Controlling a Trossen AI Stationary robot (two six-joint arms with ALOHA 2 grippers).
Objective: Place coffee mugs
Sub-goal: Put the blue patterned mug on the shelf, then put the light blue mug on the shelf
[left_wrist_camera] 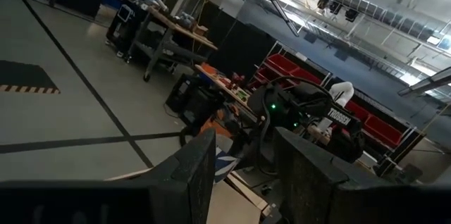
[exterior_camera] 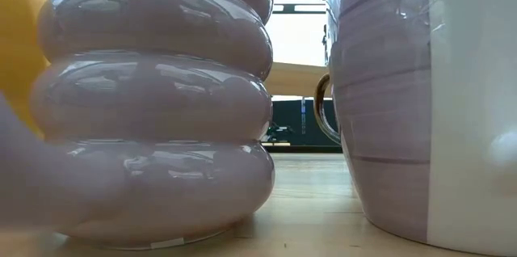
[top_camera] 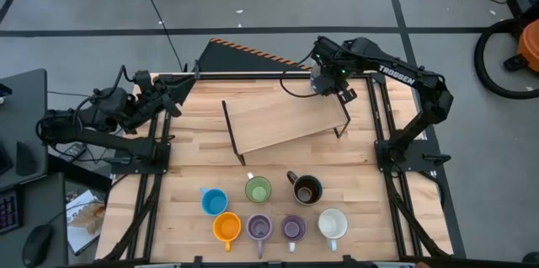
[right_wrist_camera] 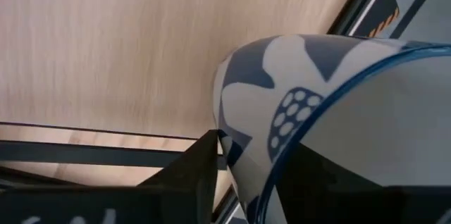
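Mugs in two rows along the near edge of the wooden table [top_camera: 189, 158], all upright and open-mouthed. Far row, left to right: blue mug [top_camera: 214, 201], green mug [top_camera: 258, 190], dark brown mug [top_camera: 306, 190]. Near row, left to right: orange mug [top_camera: 226, 227], first purple mug [top_camera: 258, 228], second purple mug [top_camera: 293, 229], white mug [top_camera: 333, 224]. Close together, none stacked. Seen level from the table top, ribbed and bulging sides on the first purple mug, smooth sides on the second.

Beyond them, mid-table, a slanted wooden rack [top_camera: 282, 125] on thin dark legs. Right gripper [top_camera: 330, 83] over the far right end of that rack. Pressed up against its wrist camera, a pale mug with blue pattern [right_wrist_camera: 338, 132] and a blue rim, above the rack's boards. Held or let go: cannot tell.

Left gripper [top_camera: 173, 104] at the far left corner of the table, well apart from every mug, jaws parted and holding nothing, pointed out toward the room.
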